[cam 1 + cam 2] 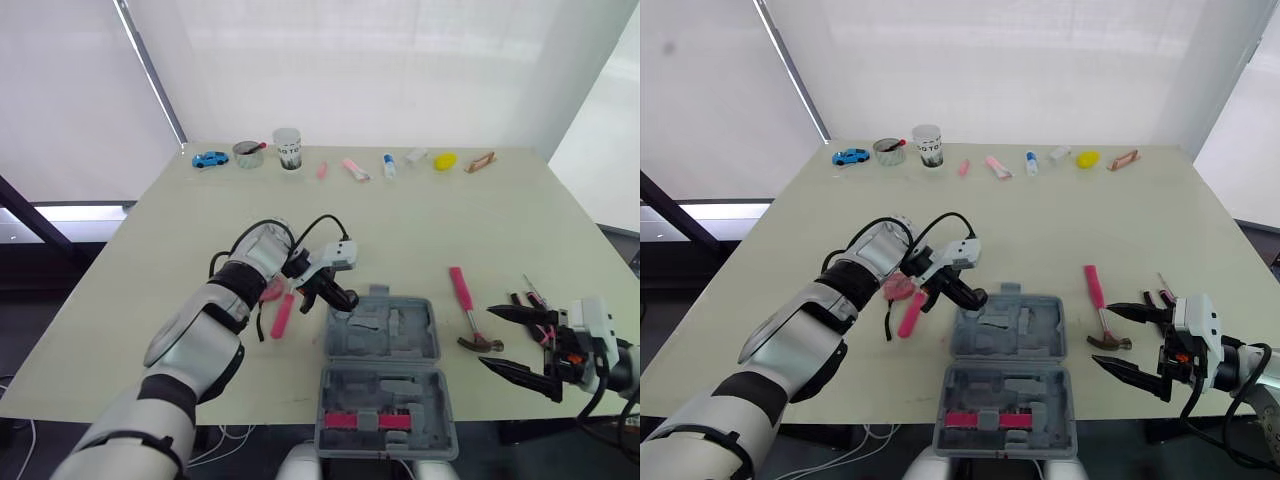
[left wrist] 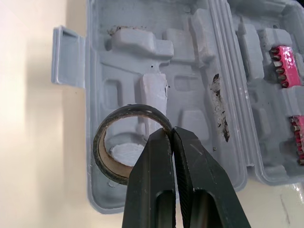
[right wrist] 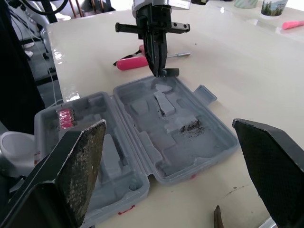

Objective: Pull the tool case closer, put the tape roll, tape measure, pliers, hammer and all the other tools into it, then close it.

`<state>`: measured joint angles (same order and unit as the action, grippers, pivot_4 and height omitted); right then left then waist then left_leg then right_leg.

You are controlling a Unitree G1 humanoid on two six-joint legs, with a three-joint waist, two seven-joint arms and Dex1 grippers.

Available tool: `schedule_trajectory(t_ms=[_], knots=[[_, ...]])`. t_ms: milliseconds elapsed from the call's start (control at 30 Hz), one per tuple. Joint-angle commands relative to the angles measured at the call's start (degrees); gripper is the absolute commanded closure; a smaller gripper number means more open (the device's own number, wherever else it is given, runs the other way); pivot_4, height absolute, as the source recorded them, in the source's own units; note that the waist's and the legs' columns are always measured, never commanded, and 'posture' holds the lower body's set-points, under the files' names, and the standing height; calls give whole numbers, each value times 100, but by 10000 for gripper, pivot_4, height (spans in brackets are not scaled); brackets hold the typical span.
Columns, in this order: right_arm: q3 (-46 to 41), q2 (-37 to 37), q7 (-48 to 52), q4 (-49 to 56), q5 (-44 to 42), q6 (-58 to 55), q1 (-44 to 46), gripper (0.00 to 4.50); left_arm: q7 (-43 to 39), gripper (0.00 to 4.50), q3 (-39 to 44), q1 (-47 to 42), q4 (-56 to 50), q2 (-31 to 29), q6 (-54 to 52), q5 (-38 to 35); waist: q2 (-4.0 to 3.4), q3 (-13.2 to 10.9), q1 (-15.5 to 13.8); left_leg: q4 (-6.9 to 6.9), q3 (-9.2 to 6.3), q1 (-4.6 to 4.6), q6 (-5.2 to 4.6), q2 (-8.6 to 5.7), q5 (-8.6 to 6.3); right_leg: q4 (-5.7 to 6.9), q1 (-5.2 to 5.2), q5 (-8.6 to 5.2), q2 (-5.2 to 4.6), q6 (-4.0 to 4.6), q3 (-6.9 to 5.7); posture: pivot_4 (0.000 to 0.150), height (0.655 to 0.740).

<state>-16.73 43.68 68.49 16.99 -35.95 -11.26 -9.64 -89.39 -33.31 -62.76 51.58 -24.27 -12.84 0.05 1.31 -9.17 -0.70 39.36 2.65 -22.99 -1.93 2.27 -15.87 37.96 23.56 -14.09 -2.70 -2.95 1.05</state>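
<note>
Above the far half of the tool case (image 1: 400, 335), the left tool (image 2: 172, 130) is closed on the tape roll (image 2: 102, 154), pinching its wall so the ring hangs over a moulded recess. That roll looks light and fairly stiff, a dark slick band on a cardboard core. A pinch across the wall should hold, though it may swivel. Hard grey moulded plastic, with red bit holders (image 1: 365, 421) in its near half, the tool case lies open at the table's (image 1: 400, 220) near edge. A pink-handled screwdriver lies just left of it, and the pink-handled hammer (image 1: 462, 295) lies toward the right edge, beside the wide-open right tool (image 1: 1102, 336).
</note>
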Motion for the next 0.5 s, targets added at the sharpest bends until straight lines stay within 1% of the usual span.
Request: schedule_trajectory(t_ms=[33, 500], knots=[[-238, 65, 16, 61, -50, 97, 27, 0, -303, 43923, 244, -203, 326, 87, 135, 96, 0, 0, 1, 0, 0, 0, 0, 0, 0, 0, 0, 0, 0, 0, 0, 1500, 7400], [-243, 40, 13, 31, 28, 234, -62, 0, -280, 43923, 559, -294, 1034, 213, 420, 404, 0, 0, 2, 0, -1, 0, 0, 0, 0, 0, 0, 0, 0, 0, -1, 1500, 7400]])
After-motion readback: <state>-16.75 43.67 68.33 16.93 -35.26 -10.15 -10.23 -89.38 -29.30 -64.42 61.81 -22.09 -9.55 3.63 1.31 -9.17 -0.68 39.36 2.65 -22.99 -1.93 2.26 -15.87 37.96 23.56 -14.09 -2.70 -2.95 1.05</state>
